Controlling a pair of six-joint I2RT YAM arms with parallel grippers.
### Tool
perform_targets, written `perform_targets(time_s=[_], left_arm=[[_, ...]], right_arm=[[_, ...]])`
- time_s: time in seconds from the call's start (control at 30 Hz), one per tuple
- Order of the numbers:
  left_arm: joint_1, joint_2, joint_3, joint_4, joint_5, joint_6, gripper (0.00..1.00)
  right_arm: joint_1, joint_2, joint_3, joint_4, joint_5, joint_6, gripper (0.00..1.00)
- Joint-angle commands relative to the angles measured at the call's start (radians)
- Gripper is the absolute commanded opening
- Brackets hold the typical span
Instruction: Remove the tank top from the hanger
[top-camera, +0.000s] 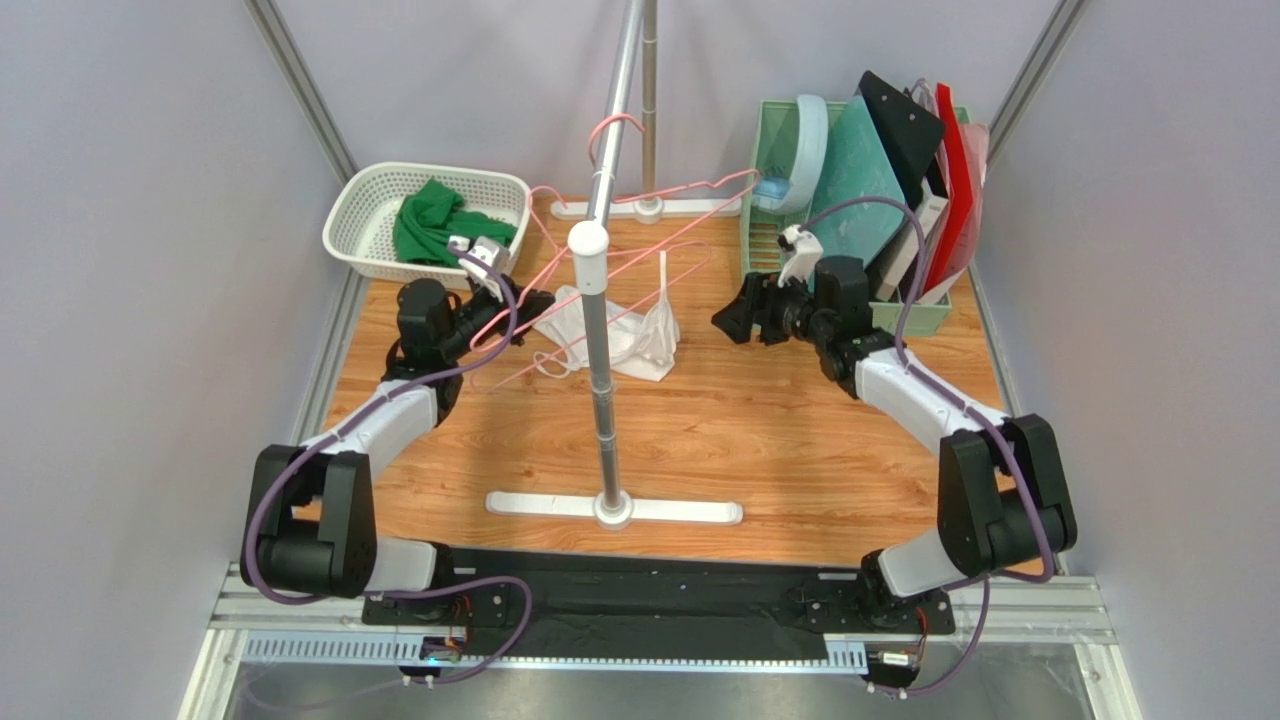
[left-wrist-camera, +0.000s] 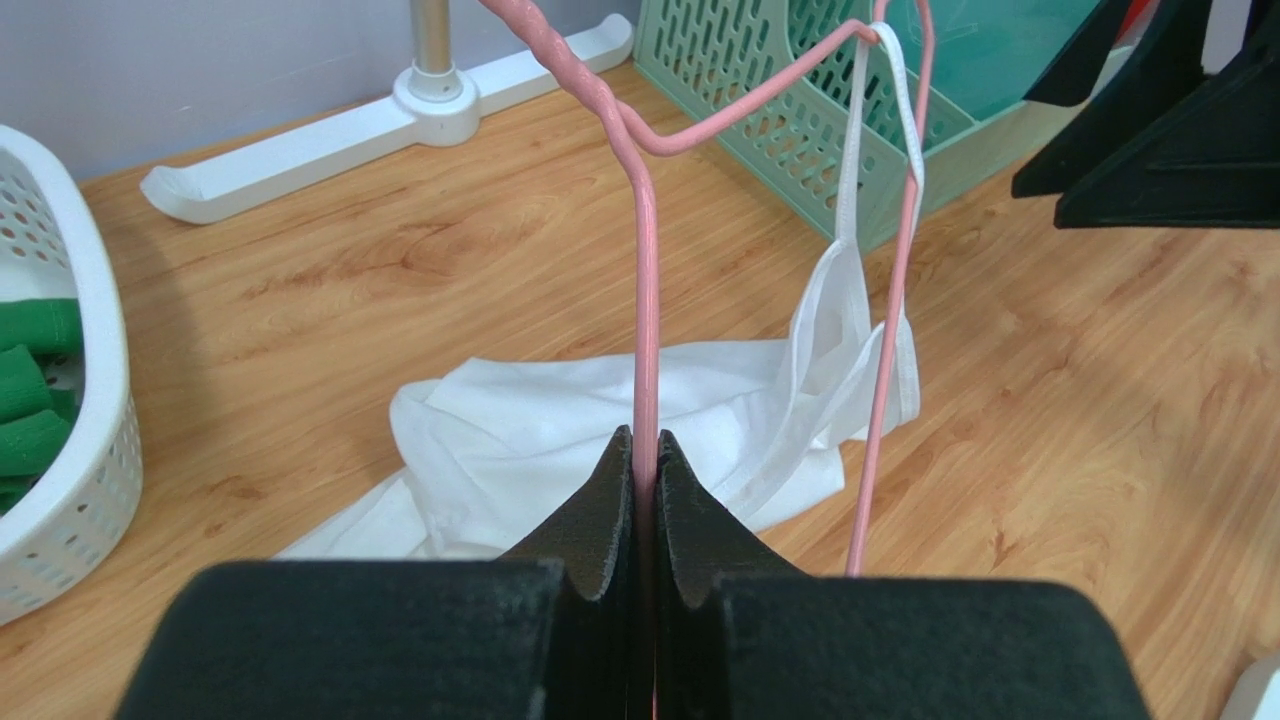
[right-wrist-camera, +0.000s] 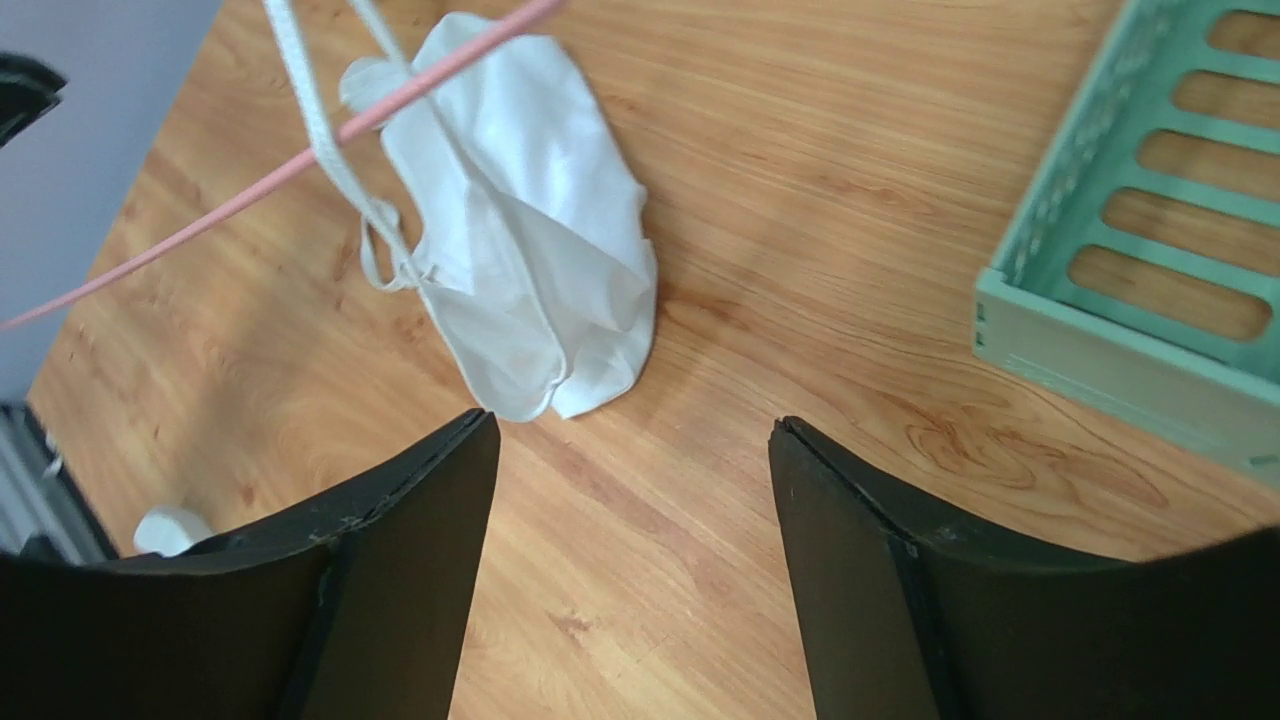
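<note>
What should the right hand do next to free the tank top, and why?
Probably move the open right hand to the strap of the white tank top and slip it off: that strap alone hangs on the pink wire hanger clamped in the left hand.

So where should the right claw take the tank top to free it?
Probably the thin strap looped over the corner of the hanger, just below the wire: it hangs free there as a narrow band. The open right claw could come from its own side, pinch across it and lift it over the corner. The rest of the tank top lies slack on the table.
</note>
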Motion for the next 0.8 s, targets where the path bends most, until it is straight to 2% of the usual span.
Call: perform_targets(time_s=[0.0, 0.07, 0.1, 0.2, 0.27, 0.43, 0.5, 0.6, 0.67, 0.77], left_arm=[[0.002, -0.024, 0.002, 0.065, -0.011, -0.008, 0.0], [0.002, -0.029, -0.003, 0.068, -0.017, -0.006, 0.0], [0.0, -0.032, -0.006, 0.07, -0.022, -0.006, 0.0], [0.002, -0.035, -0.01, 0.074, -0.028, -0.003, 0.0], [0.002, -0.029, -0.004, 0.077, -0.024, -0.006, 0.0], [0.002, -0.02, -0.003, 0.08, -0.011, -0.011, 0.0], [0.002, -0.024, -0.003, 0.079, -0.011, -0.009, 0.0], [0.002, -0.024, -0.003, 0.077, -0.01, -0.009, 0.0], [0.002, -0.021, 0.0, 0.079, -0.013, -0.011, 0.0], [0.002, -0.02, 0.0, 0.076, -0.014, -0.011, 0.0]], right_arm=[[0.096, -0.041, -0.151, 0.391, 0.222, 0.154, 0.73], [0.162, -0.037, -0.173, 0.475, 0.343, 0.101, 0.74], [0.214, -0.035, -0.184, 0.503, 0.383, 0.103, 0.74], [0.27, -0.022, -0.2, 0.589, 0.539, 0.165, 0.73], [0.296, -0.009, -0.207, 0.682, 0.563, 0.166, 0.68], [0.325, 0.075, -0.173, 0.778, 0.576, 0.124, 0.59], [0.334, 0.084, -0.171, 0.831, 0.576, 0.104, 0.52], [0.345, 0.098, -0.142, 0.847, 0.584, 0.076, 0.47], [0.355, 0.097, -0.125, 0.839, 0.59, 0.065, 0.37], [0.366, 0.095, -0.101, 0.816, 0.622, 0.044, 0.35]])
